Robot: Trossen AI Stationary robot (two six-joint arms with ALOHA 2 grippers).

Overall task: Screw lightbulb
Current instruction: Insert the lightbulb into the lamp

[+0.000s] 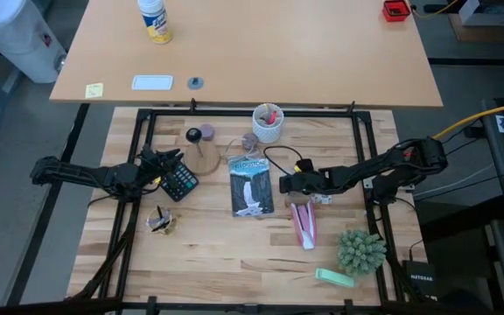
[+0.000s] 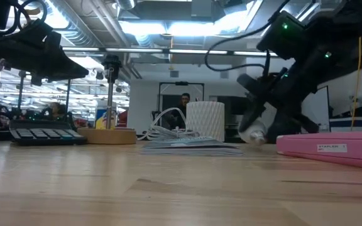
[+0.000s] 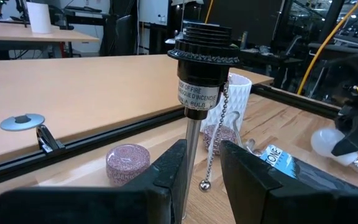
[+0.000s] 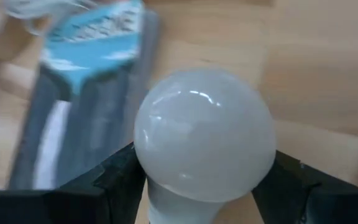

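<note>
— Well, seen anything on materials and shapes?
— Light butcher-block wooden table (image 1: 234,245) inside a black frame. Frosted white, pear-shaped lightbulb (image 4: 204,134), smooth and glossy, with a silvery screw base. Ribbed black socket (image 3: 202,53) on a thin metal post, ball chain (image 3: 219,130) dangling beside it. Round wooden lamp base (image 2: 109,135), white textured cup (image 1: 268,123), pink stapler (image 2: 332,147), black calculator (image 1: 179,182).
— And the bulb against the jaws?
— Sitting between the fingers of the right gripper (image 1: 294,185), one dark finger pressed to each side of the globe, jaws spread wide around it, just above the table and beside a blue-and-grey booklet (image 1: 251,185).
— Left side?
— Left gripper (image 3: 197,171) partly open, fingers pointing at the socket post but not reaching it.
— Any writing?
— "OF FIRE" legible on the socket label, "STAPLER" on the pink stapler.
</note>
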